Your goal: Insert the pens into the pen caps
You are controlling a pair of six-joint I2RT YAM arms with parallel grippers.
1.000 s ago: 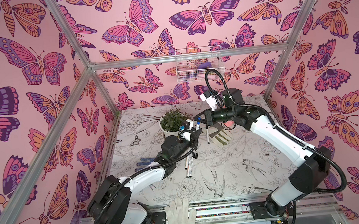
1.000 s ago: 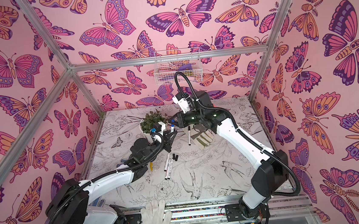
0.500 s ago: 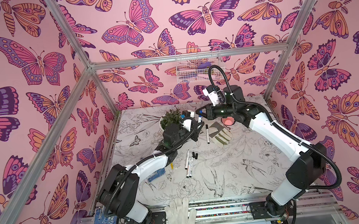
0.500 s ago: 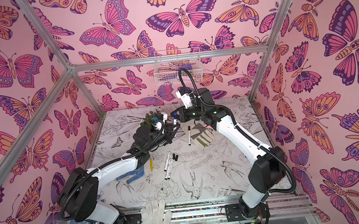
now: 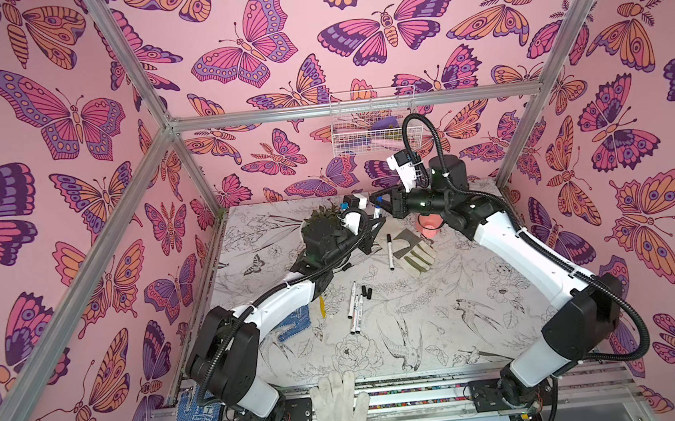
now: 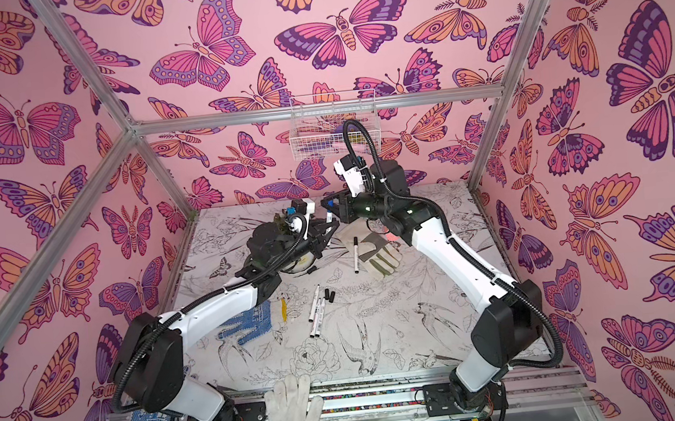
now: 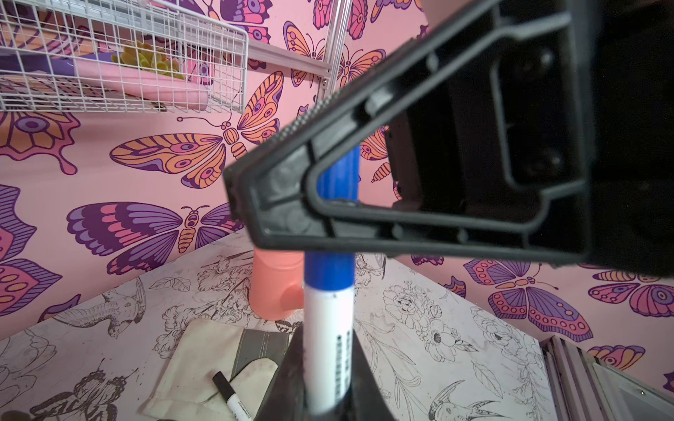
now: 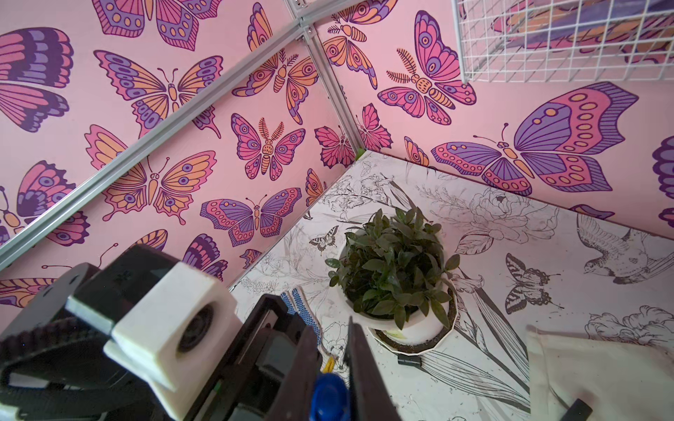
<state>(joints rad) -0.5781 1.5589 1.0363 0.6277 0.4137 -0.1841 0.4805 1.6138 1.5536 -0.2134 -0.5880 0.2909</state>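
My left gripper [image 7: 326, 350] is shut on the white barrel of a pen [image 7: 328, 328] and holds it upright above the back of the table. A blue pen cap [image 7: 330, 269] sits on the pen's upper end, with my right gripper [image 8: 331, 350] shut on the cap [image 8: 330, 401]. In both top views the two grippers [image 5: 375, 227] [image 5: 381, 204] meet at this pen [image 5: 376, 213] [image 6: 329, 217]. A black-capped pen [image 5: 390, 250] lies on a glove. Two uncapped pens [image 5: 355, 308] lie mid-table beside two black caps [image 5: 365, 292]. Another black cap [image 8: 408, 359] lies by the plant pot.
A potted plant [image 8: 394, 269] stands at the back left, under the left wrist. A grey-beige glove [image 5: 412, 251] and a pink cup [image 5: 429, 224] lie under the right arm. A blue glove [image 5: 295, 323] lies front left; a wire basket [image 5: 370, 125] hangs on the back wall.
Both grippers have risen and moved toward the back wall together, keeping the pen and blue cap between them. The left arm has swung further in.
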